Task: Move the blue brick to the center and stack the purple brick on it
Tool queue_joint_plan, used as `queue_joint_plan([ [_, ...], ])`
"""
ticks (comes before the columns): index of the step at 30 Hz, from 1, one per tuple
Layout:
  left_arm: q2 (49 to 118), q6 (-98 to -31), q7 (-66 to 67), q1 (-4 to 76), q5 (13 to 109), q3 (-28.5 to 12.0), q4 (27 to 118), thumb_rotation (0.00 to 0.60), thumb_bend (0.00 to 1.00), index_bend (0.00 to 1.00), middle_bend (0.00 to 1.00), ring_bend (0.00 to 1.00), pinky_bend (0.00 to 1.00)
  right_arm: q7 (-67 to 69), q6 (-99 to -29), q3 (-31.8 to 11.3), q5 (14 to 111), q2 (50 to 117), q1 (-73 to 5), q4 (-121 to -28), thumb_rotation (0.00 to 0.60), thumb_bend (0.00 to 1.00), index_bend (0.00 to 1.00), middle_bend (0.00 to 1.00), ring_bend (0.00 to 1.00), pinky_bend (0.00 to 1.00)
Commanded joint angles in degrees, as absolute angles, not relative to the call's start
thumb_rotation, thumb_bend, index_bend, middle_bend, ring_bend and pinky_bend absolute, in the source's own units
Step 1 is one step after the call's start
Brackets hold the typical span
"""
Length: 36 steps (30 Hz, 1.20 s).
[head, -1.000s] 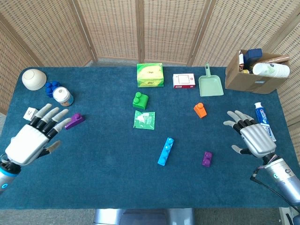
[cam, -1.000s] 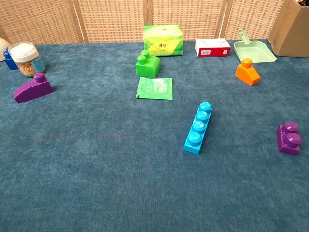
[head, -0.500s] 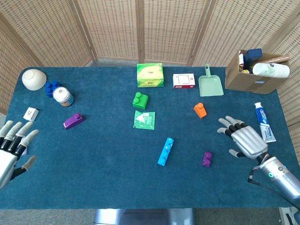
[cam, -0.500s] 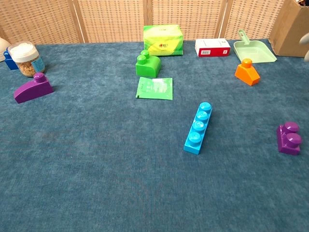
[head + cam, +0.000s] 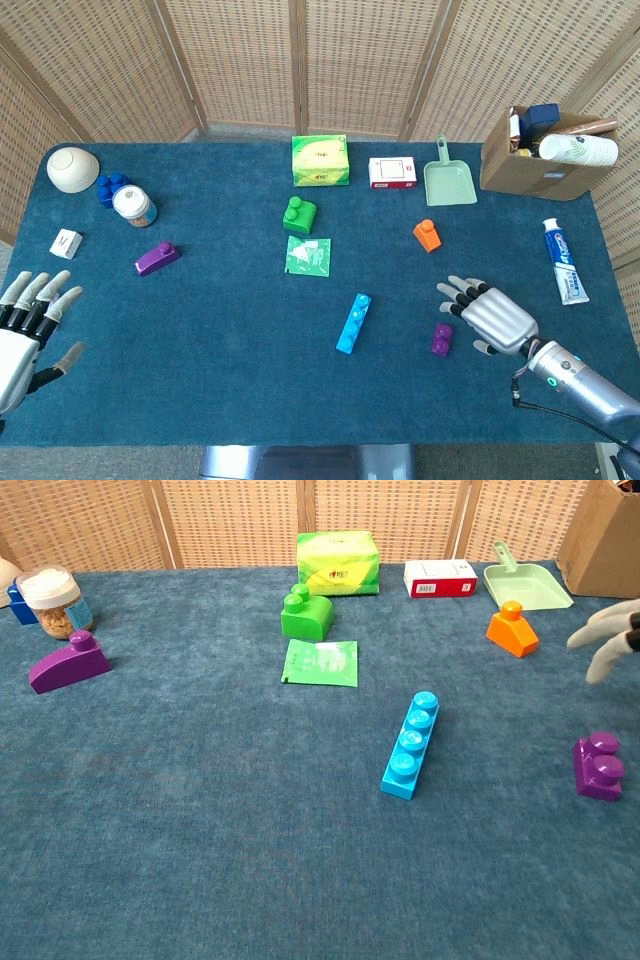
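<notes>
At the far left edge of the blue cloth-covered table point(image 5: 200, 400), the robot's left hand point(image 5: 25, 335) sits with fingers spread and nothing in it. Further in lies a purple sloped plastic brick with one stud point(image 5: 158, 258), near a small white-lidded jar point(image 5: 133, 205). Toward the middle, a green brick point(image 5: 298, 213) stands just behind a flat green sachet point(image 5: 308, 255). The long light-blue plastic brick with a row of studs point(image 5: 353, 322) lies angled, slightly right of the table's middle and untouched. To its right rests a small dark-purple two-stud brick point(image 5: 442, 339), and just beside that hovers the right hand point(image 5: 490, 315), fingers apart and holding nothing.

The risk, as I judge it, is order and choice: the hand is nearer the purple piece than the blue one, so a sweep toward the blue brick could knock the purple one aside. Two purple bricks exist (the sloped one would stack poorly), so picking the wrong one is possible.
</notes>
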<state>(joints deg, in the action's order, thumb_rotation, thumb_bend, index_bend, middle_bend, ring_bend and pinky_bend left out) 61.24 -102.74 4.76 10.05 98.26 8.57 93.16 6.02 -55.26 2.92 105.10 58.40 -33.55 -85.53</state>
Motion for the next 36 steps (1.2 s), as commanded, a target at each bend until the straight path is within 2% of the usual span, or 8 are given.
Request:
queue_joint_plan([
  [1,61.7,-102.3,4.0,9.4,97.9,8.0,92.6,0.600,0.34,0.13,0.00,0.00,0.00,5.6,-54.8,3.4,105.5,59.6,-34.2,-84.7,0.600,0.21,0.26,0.11,0.04,0.20],
  [16,61.2,-101.9,4.2,7.0,100.2,5.7,93.0,0.600,0.34,0.13,0.00,0.00,0.00,3.4,-52.8,5.6,106.2,64.2,-37.0,-80.8,0.600,0.21,0.26,0.11,0.04,0.20],
  [36,61.0,-101.0,4.4,4.8,102.1,4.1,94.1,0.600,0.34,0.13,0.00,0.00,0.00,6.1,-55.2,9.2,107.3,67.5,-37.4,-74.2,0.600,0.21,0.26,0.13,0.04,0.20],
])
